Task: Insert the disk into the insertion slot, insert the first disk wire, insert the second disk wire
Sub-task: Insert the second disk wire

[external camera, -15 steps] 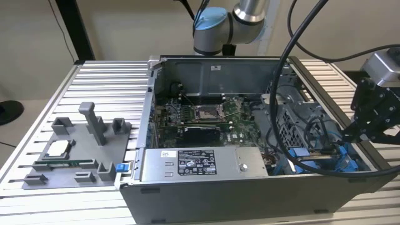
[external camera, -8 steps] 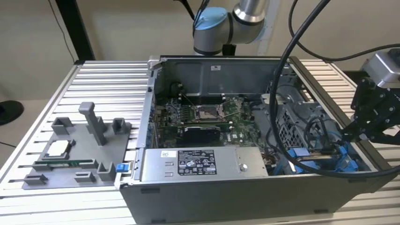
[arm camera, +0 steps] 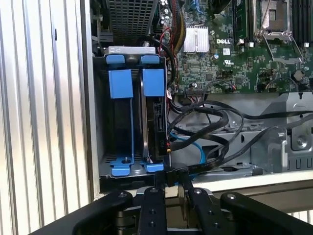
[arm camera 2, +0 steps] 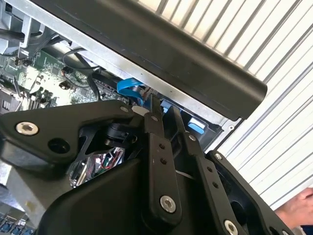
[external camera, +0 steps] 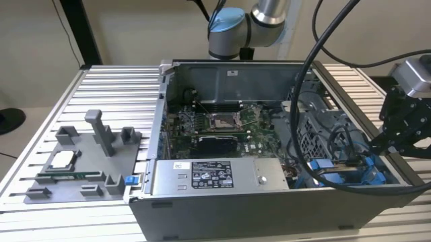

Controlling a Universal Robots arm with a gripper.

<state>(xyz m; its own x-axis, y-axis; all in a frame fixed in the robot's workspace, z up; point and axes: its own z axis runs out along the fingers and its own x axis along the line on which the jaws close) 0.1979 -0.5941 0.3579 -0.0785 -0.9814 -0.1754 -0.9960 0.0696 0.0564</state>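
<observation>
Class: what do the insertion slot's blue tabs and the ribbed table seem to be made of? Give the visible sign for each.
Insertion slot's blue tabs: probably moulded plastic, going by the uniform bright blue and smooth matte surface.
Table: likely bare aluminium, going by the silvery ribbed slats with a dull sheen.

You see the disk (arm camera: 158,122) standing on edge inside the slot (arm camera: 101,122) by the case wall, blue carrier tabs at both ends, with a blue wire (arm camera: 199,152) curving just beside it.

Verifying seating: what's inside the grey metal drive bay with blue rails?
The flat disk in its blue plastic carrier stands edge-on in one compartment. The neighbouring compartment shows a blue rail; its depth is dark.
</observation>
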